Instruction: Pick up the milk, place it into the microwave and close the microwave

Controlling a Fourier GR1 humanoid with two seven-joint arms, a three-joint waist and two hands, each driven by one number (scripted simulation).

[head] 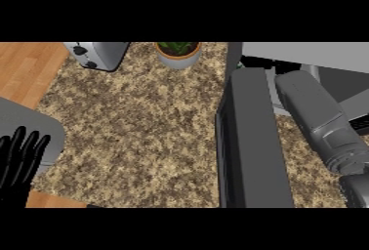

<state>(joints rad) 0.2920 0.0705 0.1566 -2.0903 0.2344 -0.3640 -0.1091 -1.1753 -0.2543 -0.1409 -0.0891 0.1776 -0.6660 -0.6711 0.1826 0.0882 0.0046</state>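
No milk shows anywhere in the head view. The microwave (310,51) stands at the back right, and its dark grey door (254,146) is swung open toward me, seen edge-on. My right forearm (317,119) lies just right of the door and points into the microwave's dark opening (261,62). The right hand itself is hidden there. At the lower left edge my left hand (20,161) rests open with its fingers up, holding nothing.
A silver toaster (97,53) and a potted plant (178,51) stand along the back of the speckled counter (137,132). A grey rounded object (32,124) lies at the left edge, beside a wooden surface (22,68).
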